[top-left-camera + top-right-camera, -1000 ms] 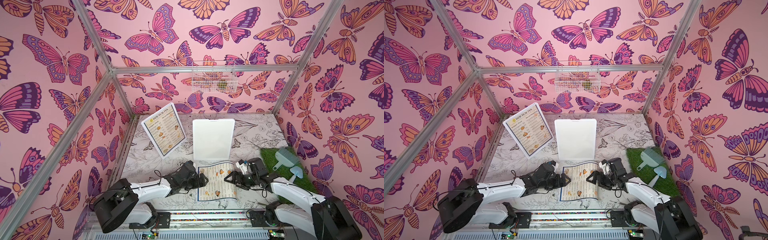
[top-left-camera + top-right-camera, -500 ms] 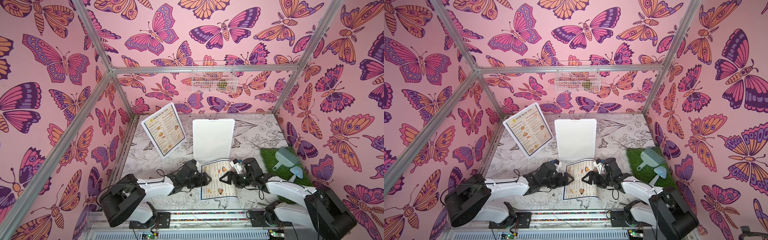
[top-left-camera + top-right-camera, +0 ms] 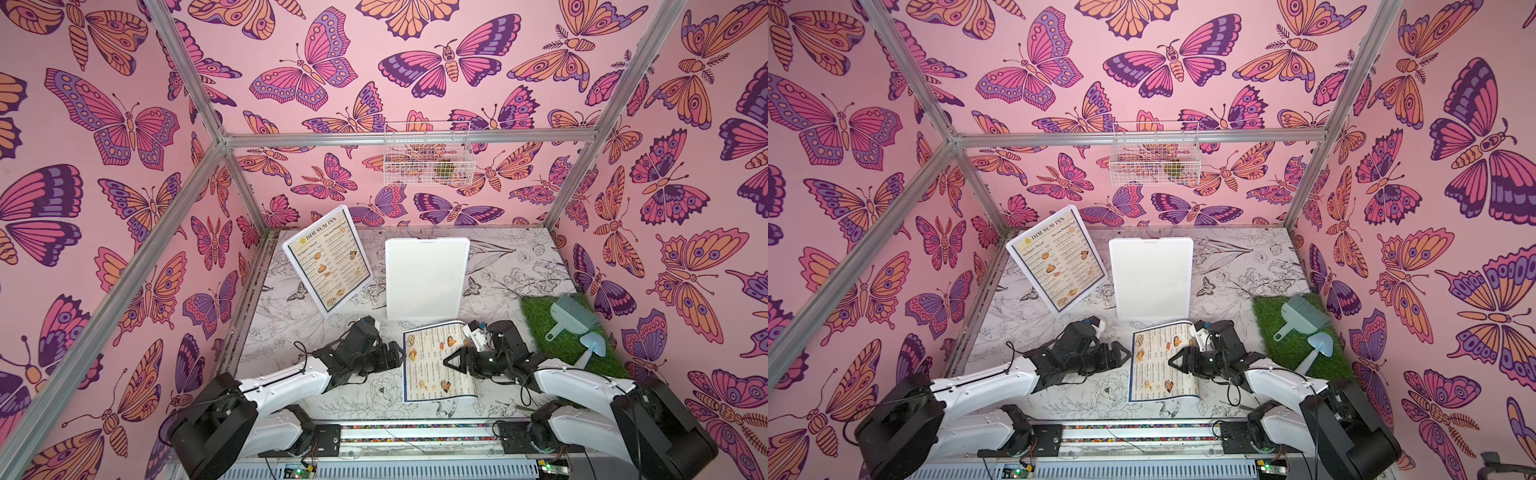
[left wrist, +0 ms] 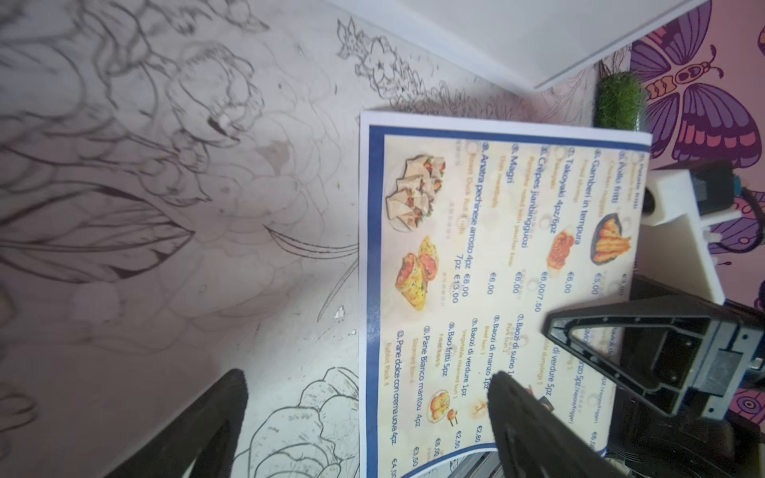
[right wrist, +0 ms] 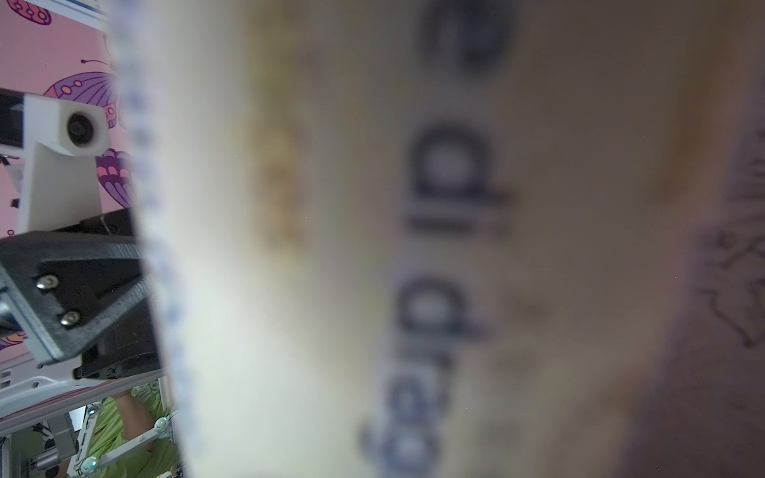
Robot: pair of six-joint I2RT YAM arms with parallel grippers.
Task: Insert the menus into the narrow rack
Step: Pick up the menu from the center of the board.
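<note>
Over the last second we see the right tool (image 3: 451, 362) draw its jaws in over the right half of the near menu (image 3: 428, 374). The left tool (image 3: 395, 358) has backed off to the sheet's left edge, jaws wide apart and empty. We read that as a pickup under way from the right, with insertion not yet begun. Whether the right tool has actually clamped the sheet we cannot tell (only one of its fingers shows above the paper). The near menu lies on the worktop (image 3: 291, 332) between both tools, its far right corner curling up. The second menu (image 3: 328, 259) stands tilted at the back left. The left wrist view shows the near menu (image 4: 476, 269) in sharp print, with the right tool's finger over it, whereas the right wrist view gives only blurred paper close to the lens
</note>
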